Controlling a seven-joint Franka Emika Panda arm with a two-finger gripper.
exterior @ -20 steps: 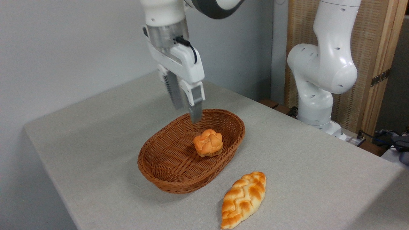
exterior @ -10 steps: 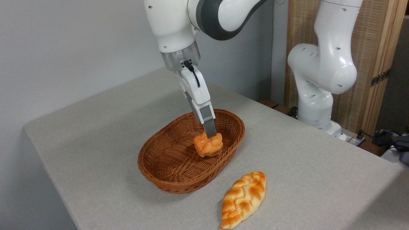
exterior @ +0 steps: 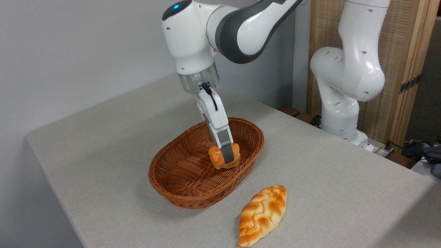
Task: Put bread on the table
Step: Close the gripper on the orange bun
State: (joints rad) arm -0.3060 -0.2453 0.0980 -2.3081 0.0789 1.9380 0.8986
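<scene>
A white robot arm point(exterior: 206, 38) reaches down into a brown wicker basket point(exterior: 179, 179) on a cloth-covered table point(exterior: 327, 179), its claw point(exterior: 227, 159) lowered over the bread point(exterior: 216, 157). The bread is a small, roundish bun, golden-orange on its lobed top and paler along the sides, and it sits inside the basket toward the far right end, resting on the woven floor close to the wall. One grey finger point(exterior: 226, 150) lies across the front of the bun and covers its middle, splitting the visible crust into a larger patch on the left and a smaller one on the right. The second finger is hidden behind the first, so whether the claw is clenched on the bun or only straddling it cannot be told from this angle. The claw's white body tilts, leaning from upper left down to lower right.

On the table just in front of the basket lies a longer braided loaf point(exterior: 262, 215), glazed orange with pale seams, pointing diagonally and clear of the basket's rim. A second white robot arm stands at the table's far right edge, before a slatted wooden screen point(exterior: 406, 51). A blue light point(exterior: 176, 6) glows on top of the reaching arm's wrist joint.
</scene>
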